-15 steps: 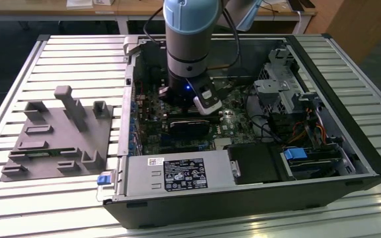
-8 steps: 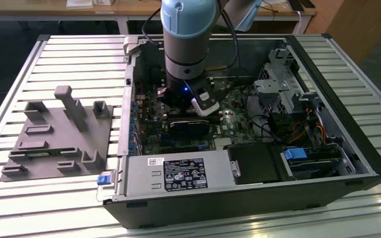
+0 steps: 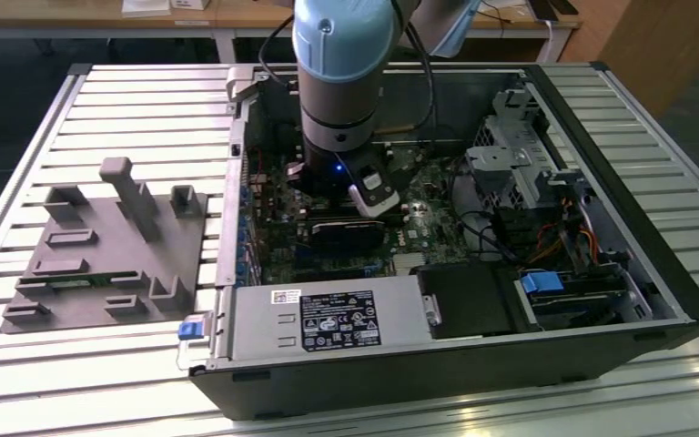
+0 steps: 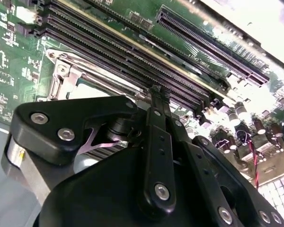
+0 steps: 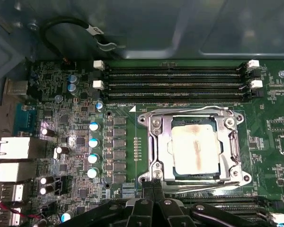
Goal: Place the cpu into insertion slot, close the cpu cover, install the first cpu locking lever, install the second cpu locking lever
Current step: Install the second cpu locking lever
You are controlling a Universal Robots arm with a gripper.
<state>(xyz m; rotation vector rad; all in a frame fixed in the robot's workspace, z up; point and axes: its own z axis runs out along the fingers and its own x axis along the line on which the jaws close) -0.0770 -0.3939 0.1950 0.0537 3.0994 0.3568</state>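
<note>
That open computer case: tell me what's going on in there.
A robot arm reaches down into the open computer case, its gripper poised at the edge of the insertion slot on the green motherboard. The cpu already sits in the socket, and the cpu cover lies closed around it. The memory slots beside it stand empty.

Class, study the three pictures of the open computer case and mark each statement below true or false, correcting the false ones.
1. The chip lies in the socket. True.
2. The metal cover frames the chip. True.
3. The gripper holds the chip in the air. False: the chip sits in the socket, and the gripper is at the socket's edge.
4. The long memory slots are full of modules. False: they look empty.
5. A grey fixture stands inside the case. False: it rests on the slatted table outside.
</note>
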